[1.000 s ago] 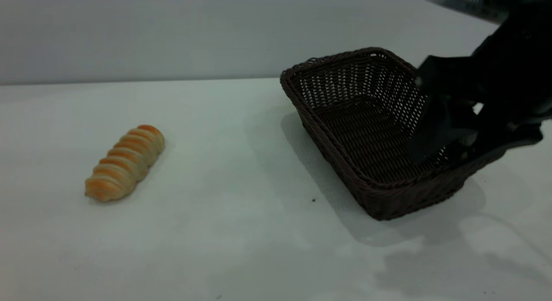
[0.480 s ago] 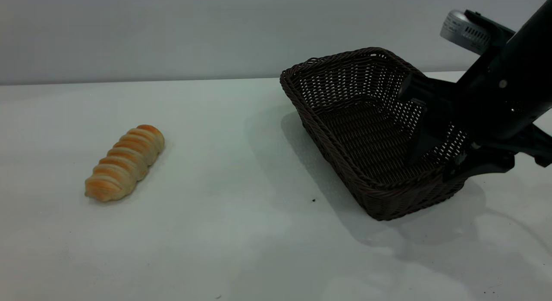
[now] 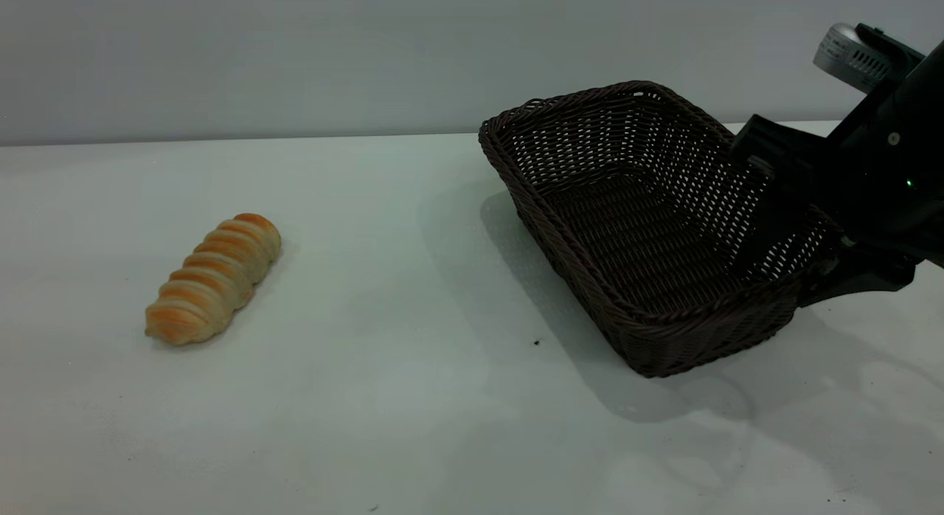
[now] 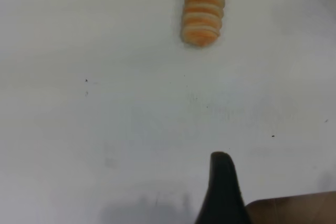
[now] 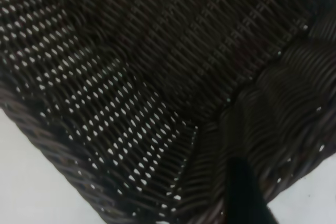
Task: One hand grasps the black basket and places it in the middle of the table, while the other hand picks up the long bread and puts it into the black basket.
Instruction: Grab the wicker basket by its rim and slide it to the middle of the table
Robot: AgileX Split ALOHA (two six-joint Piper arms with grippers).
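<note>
Your right gripper straddles the right-hand wall of the black basket: one finger reaches down inside the wall and the other sits outside it, low beside the rim. The jaws stand spread on either side of the wicker; you cannot tell whether they touch it. In the right wrist view, a single dark fingertip lies over the woven wall near a corner of the black basket.

The basket rests on the table at the right side, its open top facing up.

Your left gripper shows only in the left wrist view, as one dark finger held above the bare table; its jaw state cannot be told.

The long bread lies on the table at the left, well apart from the basket and from both grippers. In the left wrist view the long bread lies beyond the finger, end-on.
</note>
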